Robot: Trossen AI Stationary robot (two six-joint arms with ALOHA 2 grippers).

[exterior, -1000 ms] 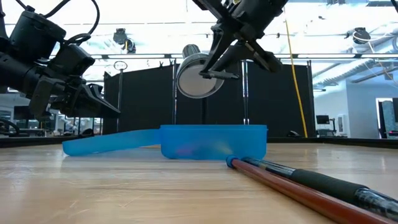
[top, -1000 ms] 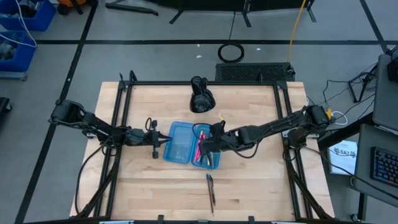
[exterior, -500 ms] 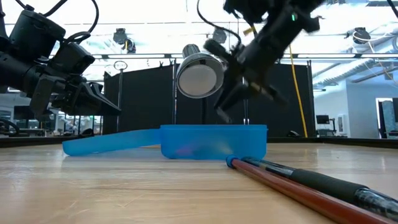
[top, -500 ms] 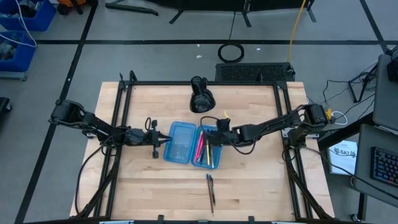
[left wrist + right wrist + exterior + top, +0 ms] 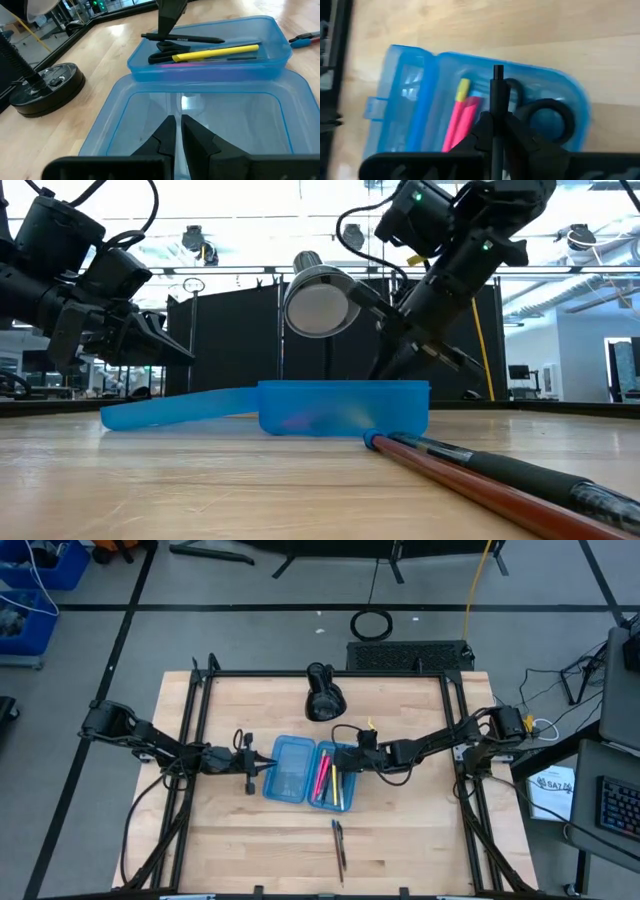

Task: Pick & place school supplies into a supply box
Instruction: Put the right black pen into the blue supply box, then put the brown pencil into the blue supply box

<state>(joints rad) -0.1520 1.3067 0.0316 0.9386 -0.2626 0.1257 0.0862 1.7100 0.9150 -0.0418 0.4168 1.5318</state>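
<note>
High view: the blue pencil case (image 5: 307,773) lies open mid-table, its two halves side by side. The right half holds two pink pens (image 5: 322,778) and a yellow pencil (image 5: 335,785); the rest of its contents is partly hidden under the right gripper (image 5: 343,760), which sits over that half's far end. A second ago this gripper was farther down the tray; it has drawn back toward its own side. The left gripper (image 5: 262,768) hovers at the left half's edge, unmoved. Two pens (image 5: 340,848) lie on the wood nearer the front edge, and a black lamp (image 5: 324,697) stands behind the case.

Low view: the case (image 5: 343,408) is side-on, so nothing inside can be made out. The right gripper (image 5: 385,365) tilts just above its rim, lowered from before. A red pen (image 5: 500,488) runs out of frame.

Left wrist view: fingers (image 5: 162,137) nearly together, empty, over the bare left half. The far half shows a black pen (image 5: 182,38), black scissor handles (image 5: 162,56) and the yellow pencil (image 5: 216,52).

Right wrist view: fingers (image 5: 482,131) clamp a black pen (image 5: 497,107) above the tray, where a scissor handle (image 5: 547,117) is part hidden.
</note>
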